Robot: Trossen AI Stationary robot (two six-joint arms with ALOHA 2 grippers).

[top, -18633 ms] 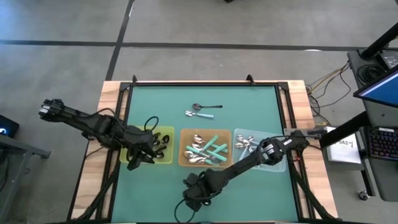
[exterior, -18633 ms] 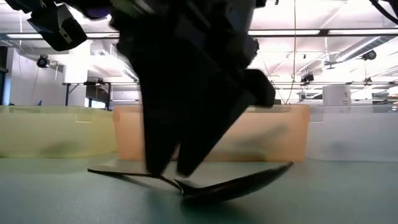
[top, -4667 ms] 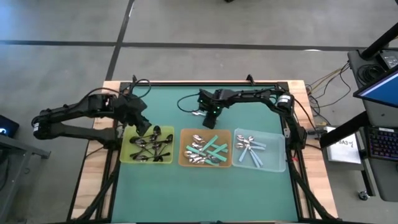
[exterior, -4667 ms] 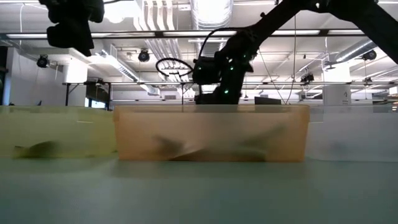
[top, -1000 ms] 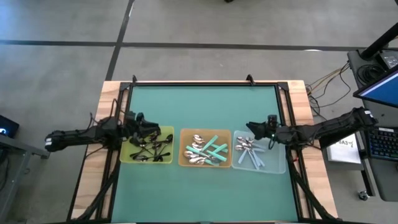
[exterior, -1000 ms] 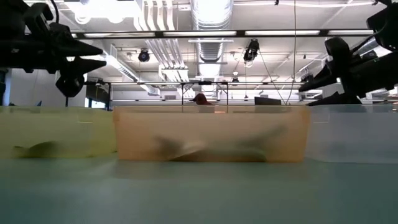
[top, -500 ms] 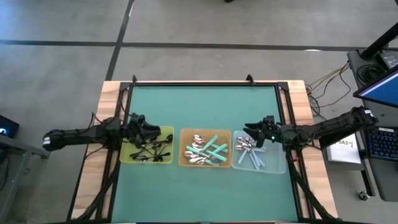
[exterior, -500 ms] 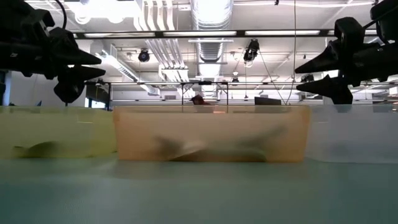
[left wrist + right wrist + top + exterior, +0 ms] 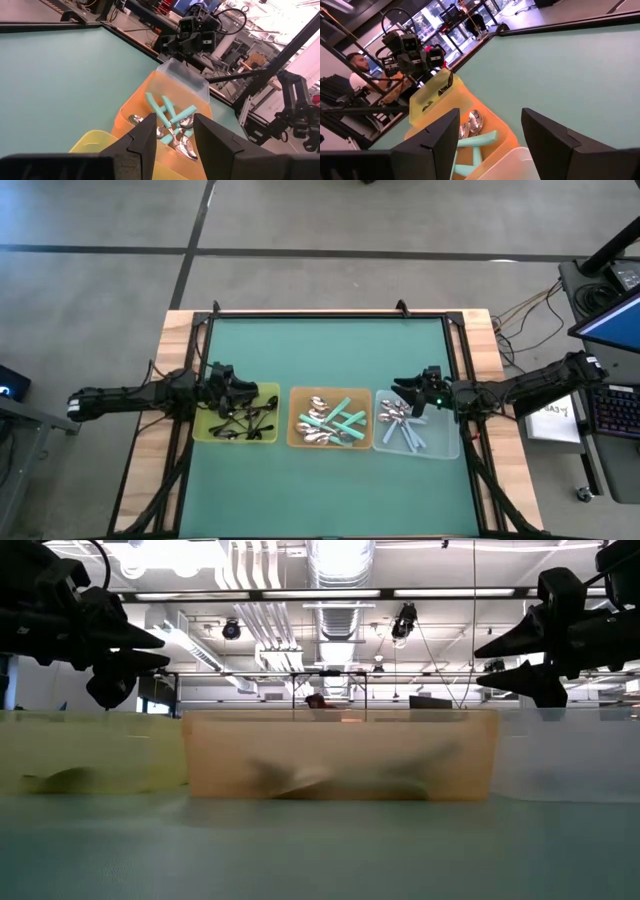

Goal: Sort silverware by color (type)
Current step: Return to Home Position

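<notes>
Your table (image 9: 320, 350) is a green mat with wooden strips down both sides. You've got three trays sitting right on the mat in one row, just beside each other: yellow tray (image 9: 204, 432) on the left, orange tray (image 9: 293, 442) in the middle, clear tray (image 9: 445, 442) on the right.
</notes>
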